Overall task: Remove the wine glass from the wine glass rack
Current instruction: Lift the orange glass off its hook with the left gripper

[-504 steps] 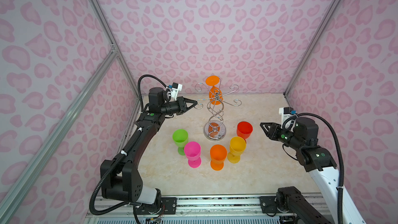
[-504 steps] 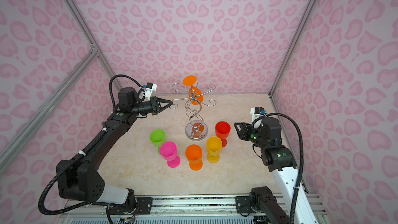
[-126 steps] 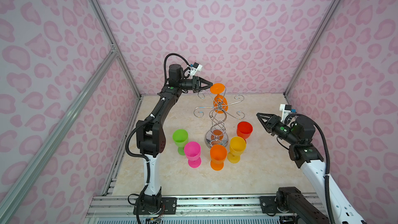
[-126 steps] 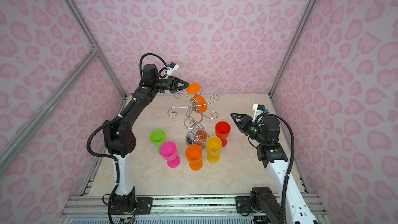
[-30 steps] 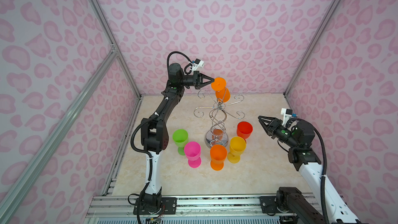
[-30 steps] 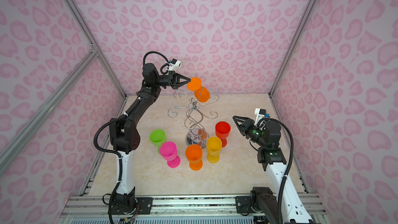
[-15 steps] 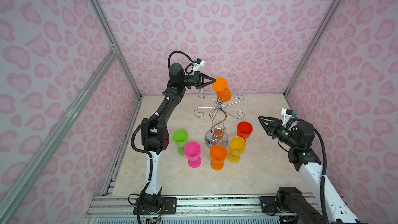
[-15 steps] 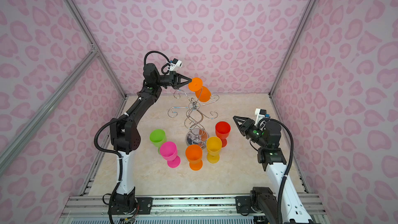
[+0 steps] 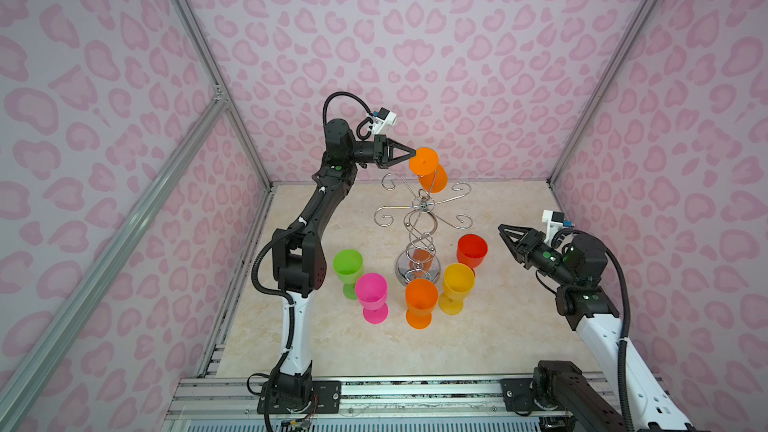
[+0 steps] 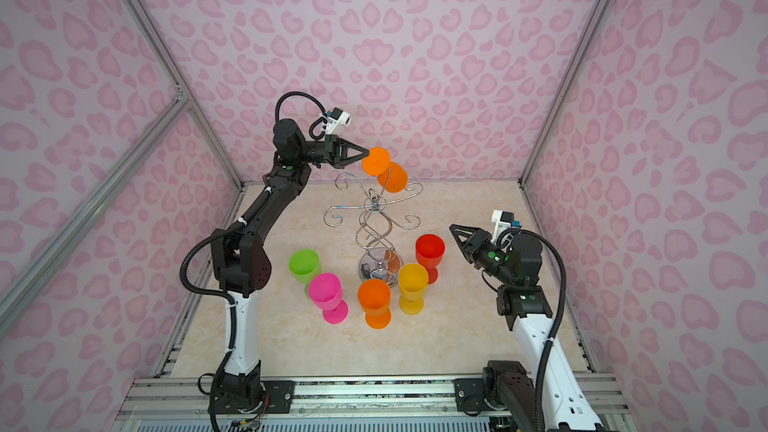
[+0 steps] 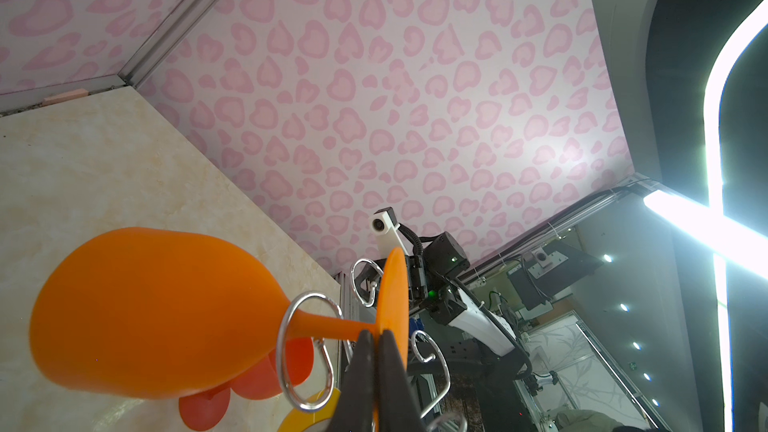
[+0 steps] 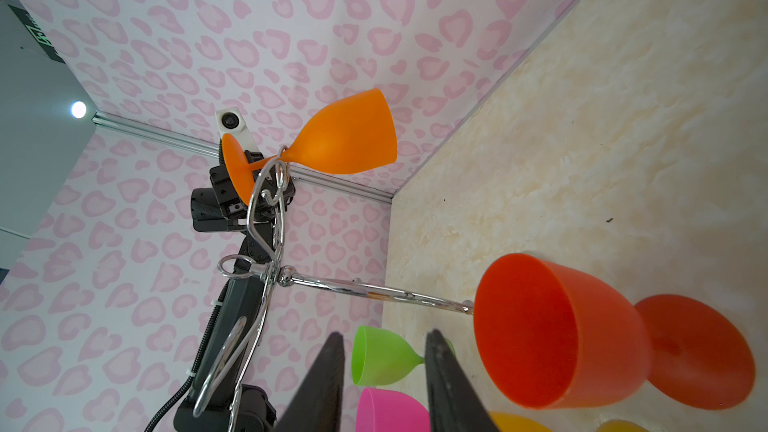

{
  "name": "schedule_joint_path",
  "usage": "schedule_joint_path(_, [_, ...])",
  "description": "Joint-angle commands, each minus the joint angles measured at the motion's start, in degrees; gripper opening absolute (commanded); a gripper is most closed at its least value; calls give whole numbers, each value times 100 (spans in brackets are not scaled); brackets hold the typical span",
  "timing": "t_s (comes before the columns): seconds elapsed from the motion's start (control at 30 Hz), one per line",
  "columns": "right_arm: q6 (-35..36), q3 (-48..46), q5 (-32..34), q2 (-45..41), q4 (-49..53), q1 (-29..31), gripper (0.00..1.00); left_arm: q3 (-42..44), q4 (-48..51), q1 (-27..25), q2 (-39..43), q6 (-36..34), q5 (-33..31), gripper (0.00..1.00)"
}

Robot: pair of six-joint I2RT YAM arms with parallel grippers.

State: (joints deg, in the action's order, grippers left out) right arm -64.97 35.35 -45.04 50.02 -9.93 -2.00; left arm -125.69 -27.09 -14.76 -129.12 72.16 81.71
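currently the left jaws pinch the foot of the orange wine glass (image 9: 434,179), stem threaded through a far curl of the wine glass rack (image 9: 423,209); a crooked pull could snag and topple it. right jaws half open, empty.

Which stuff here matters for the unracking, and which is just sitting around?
Job: hanging orange wine glass, wine glass rack, left end effector (shut on the glass's foot).
Idle: green glass, pink glass, standing orange glass, yellow glass, red glass, right end effector (open).
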Motion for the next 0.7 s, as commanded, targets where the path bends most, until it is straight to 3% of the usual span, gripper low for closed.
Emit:
schedule_joint_path(0.0, [-25, -34, -14, -5, -210, 7, 34, -65, -249, -14, 71, -105, 117, 2])
schedule_joint_path(0.67, [-26, -97, -49, 42, -272, -1, 34, 273, -443, -79, 257, -119, 264, 2])
